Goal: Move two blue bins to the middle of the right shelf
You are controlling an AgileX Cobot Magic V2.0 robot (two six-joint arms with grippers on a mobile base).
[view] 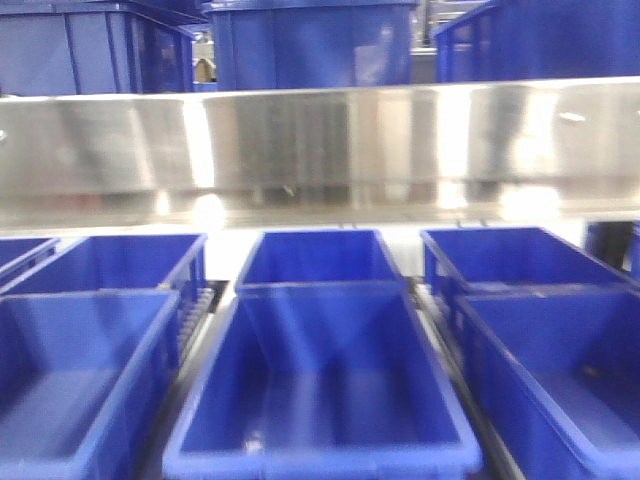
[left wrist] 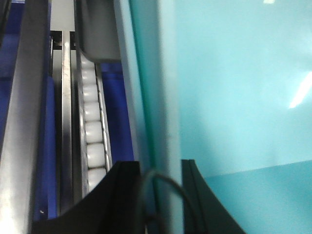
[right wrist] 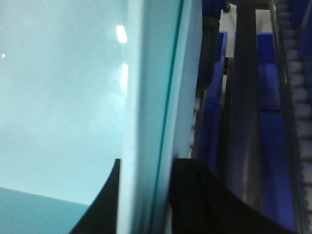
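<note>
Two pincers (left wrist: pixel 156 165) (right wrist: pixel 147 165) astride pale-blue bin (left wrist: pixel 234 97) (right wrist: pixel 58 97) walls

Front view: a steel shelf beam (view: pixel 320 150) spans the full width at mid-height. Below it, dark blue bins (view: pixel 320 390) stand in three lanes with only narrow gaps between them. More dark bins (view: pixel 300 45) occupy the level above.

Left wrist view: the pale blue bin (left wrist: pixel 234 97) wall fills the gap between the left fingers (left wrist: pixel 124 195). A roller track (left wrist: pixel 92 126) runs just beside it.

Right wrist view: the bin wall fills the right fingers (right wrist: pixel 195 204) likewise. A steel rail (right wrist: pixel 243 122) stands close alongside.
</note>
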